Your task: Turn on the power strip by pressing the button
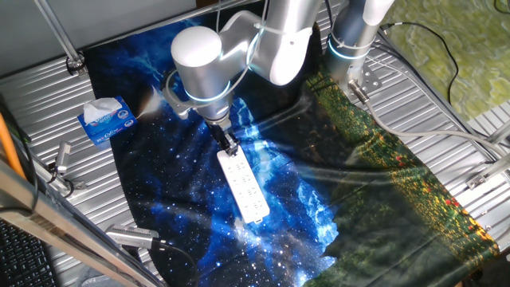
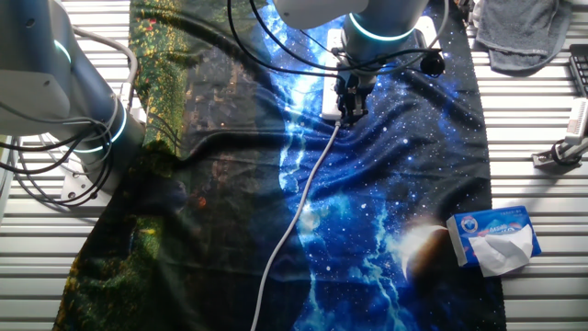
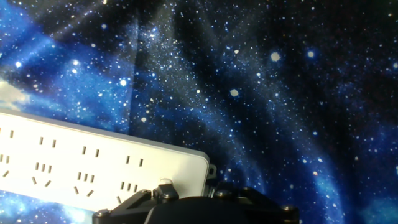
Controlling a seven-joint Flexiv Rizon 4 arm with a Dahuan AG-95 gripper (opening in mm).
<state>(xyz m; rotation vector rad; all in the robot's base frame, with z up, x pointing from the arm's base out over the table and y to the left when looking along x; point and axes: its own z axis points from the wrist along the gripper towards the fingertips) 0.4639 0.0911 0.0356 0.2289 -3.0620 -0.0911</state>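
The white power strip (image 1: 244, 186) lies on the starry blue cloth, its socket rows facing up. My gripper (image 1: 229, 147) points down onto its corded end, touching or just above it. In the other fixed view the gripper (image 2: 350, 108) covers most of the strip (image 2: 329, 101), and the thin white cord (image 2: 296, 202) runs from there toward the near edge. In the hand view the strip (image 3: 93, 167) fills the lower left, with the dark gripper body (image 3: 199, 210) over its end. The button shows just above the fingers. No view shows a gap or contact between the fingertips.
A blue-and-white tissue box (image 1: 106, 119) stands at the cloth's edge and also shows in the other fixed view (image 2: 492, 237). A grey cloth (image 2: 525, 33) lies on the slatted metal table (image 1: 48, 104). The arm's base (image 2: 55, 83) and cables stand beside the dark cloth.
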